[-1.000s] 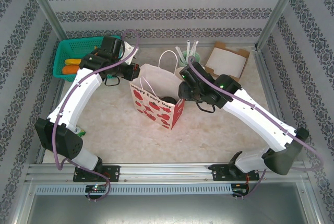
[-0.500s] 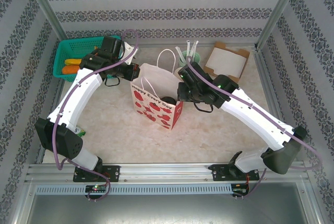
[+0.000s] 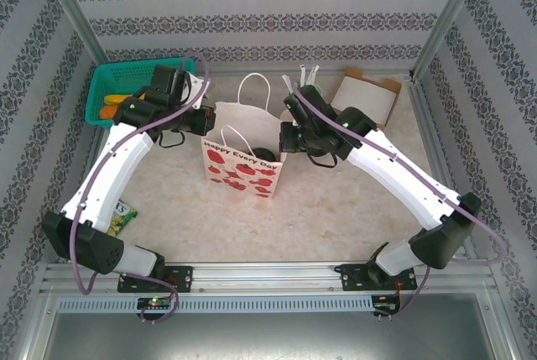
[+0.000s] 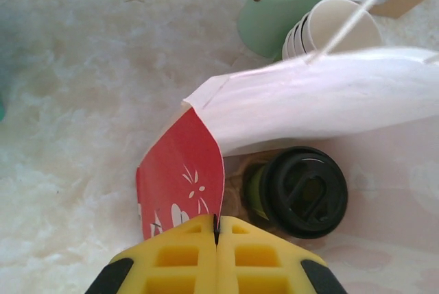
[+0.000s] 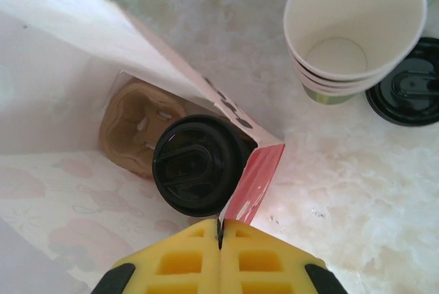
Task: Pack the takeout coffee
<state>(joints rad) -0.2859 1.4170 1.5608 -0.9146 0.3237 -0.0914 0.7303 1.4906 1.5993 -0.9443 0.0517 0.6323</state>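
Observation:
The takeout coffee, a pale cup under a black lid, stands inside the white paper bag with a red print, next to a brown cup carrier. From above, its lid shows through the bag's open mouth. My left gripper is shut on the bag's left rim. At the opposite side, my right gripper is shut on the bag's right rim. The two grippers hold the mouth spread open between them.
A mint-green cup with white straws and a stack of lidless paper cups stand just behind the bag, with a loose black lid beside them. A green basket sits back left, a cardboard box back right, a snack packet front left.
My right gripper has shut on the bag's right rim. Both arms and the bag have shifted a little to the left.

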